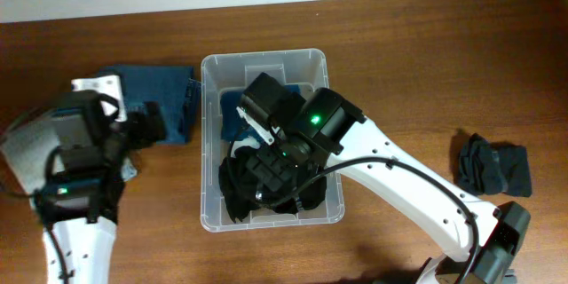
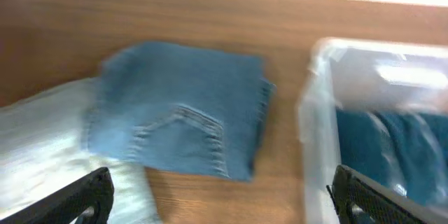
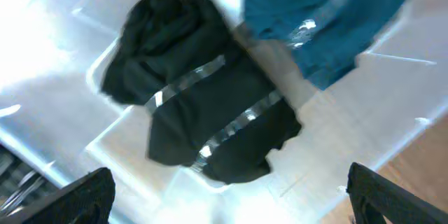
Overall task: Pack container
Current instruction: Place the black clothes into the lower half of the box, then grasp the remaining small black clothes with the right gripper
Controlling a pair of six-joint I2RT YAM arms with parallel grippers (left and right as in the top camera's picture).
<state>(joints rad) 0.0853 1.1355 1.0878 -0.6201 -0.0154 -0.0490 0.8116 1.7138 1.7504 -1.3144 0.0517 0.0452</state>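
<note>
The clear plastic container [image 1: 209, 80] stands mid-table; its wall also shows in the left wrist view [image 2: 315, 112] and its floor in the right wrist view [image 3: 63, 56]. Inside lie a black garment [image 1: 232, 191] [image 3: 203, 119] and a teal garment [image 1: 232, 111] [image 3: 315, 28]. My right gripper [image 3: 227, 199] hangs open and empty above the black garment, inside the container [image 1: 271, 177]. My left gripper [image 2: 224, 199] is open and empty over the table left of the container, near folded blue jeans [image 1: 164, 98] [image 2: 182, 105].
A pale light-blue garment [image 2: 42, 140] lies left of the jeans, under my left arm [image 1: 18, 155]. A dark crumpled garment [image 1: 493, 167] lies on the wooden table at the right. A white wall edge runs along the table's back.
</note>
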